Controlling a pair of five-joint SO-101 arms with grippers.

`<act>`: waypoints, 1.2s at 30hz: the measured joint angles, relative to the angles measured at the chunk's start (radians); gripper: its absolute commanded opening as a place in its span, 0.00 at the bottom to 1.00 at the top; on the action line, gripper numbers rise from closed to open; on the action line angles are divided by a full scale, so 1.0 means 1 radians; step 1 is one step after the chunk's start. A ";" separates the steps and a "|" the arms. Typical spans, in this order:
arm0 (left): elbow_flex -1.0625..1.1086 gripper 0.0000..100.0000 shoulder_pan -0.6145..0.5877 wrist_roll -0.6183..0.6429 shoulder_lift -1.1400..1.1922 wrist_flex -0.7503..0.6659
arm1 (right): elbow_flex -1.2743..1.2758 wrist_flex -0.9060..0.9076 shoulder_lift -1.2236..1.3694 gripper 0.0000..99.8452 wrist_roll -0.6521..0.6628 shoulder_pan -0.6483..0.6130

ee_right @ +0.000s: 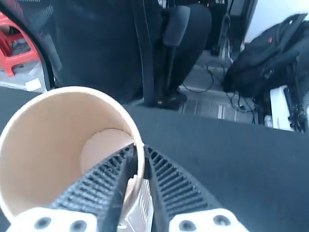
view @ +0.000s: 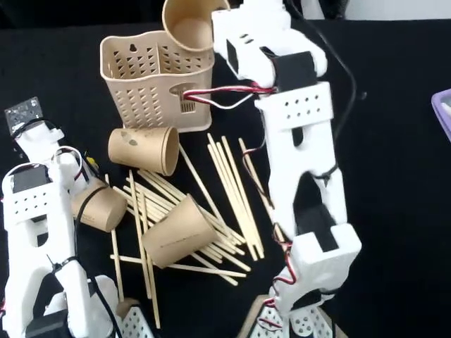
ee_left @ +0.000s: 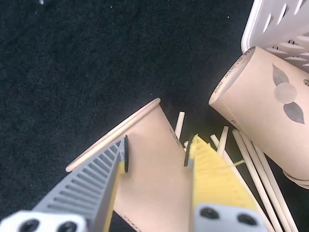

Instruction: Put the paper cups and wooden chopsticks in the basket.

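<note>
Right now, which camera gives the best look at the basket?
The high view: the basket stands nearly whole, slotted walls and open top visible. The left wrist view catches just a corner; the right wrist view, a sliver beneath the held cup.

In the high view, the top edge cuts off the raised cup (view: 189,24), and the right arm (view: 296,134) hides its right side. The left arm (view: 39,211) covers part of the near-left cup (view: 99,205). Many chopsticks (view: 229,179) pass under the middle cup (view: 180,231), so we cannot count them. The right edge cuts a purple thing (view: 441,105) that we cannot identify. In the left wrist view the edge cuts off most of the basket (ee_left: 277,29).
</note>
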 measured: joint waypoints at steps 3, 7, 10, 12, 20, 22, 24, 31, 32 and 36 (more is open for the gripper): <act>0.000 0.22 0.000 0.000 0.000 -0.003 | -0.002 0.021 0.000 0.02 0.000 0.000; 0.000 0.22 0.000 0.000 0.000 -0.003 | -0.002 0.051 0.000 0.16 0.000 0.000; 0.000 0.22 0.000 0.000 0.000 -0.003 | -0.002 0.077 0.000 0.21 0.000 0.000; 0.000 0.22 0.000 0.000 0.000 -0.003 | -0.002 0.081 0.000 0.20 0.000 0.000; 0.000 0.22 0.000 0.000 0.000 -0.003 | -0.031 0.123 -0.023 0.20 0.000 0.000; 0.000 0.22 0.000 0.000 0.000 -0.003 | -0.035 0.164 -0.055 0.20 0.000 0.000; 0.000 0.22 0.000 0.000 0.000 -0.003 | -0.035 0.221 -0.095 0.20 0.000 0.000; 0.000 0.22 0.000 0.000 0.000 -0.003 | -0.038 0.485 -0.203 0.20 0.000 0.000; 0.000 0.22 0.000 0.000 0.000 -0.003 | -0.038 0.523 -0.213 0.20 0.005 0.000; 0.000 0.22 0.000 0.000 0.000 -0.003 | -0.005 0.568 -0.287 0.20 0.063 0.000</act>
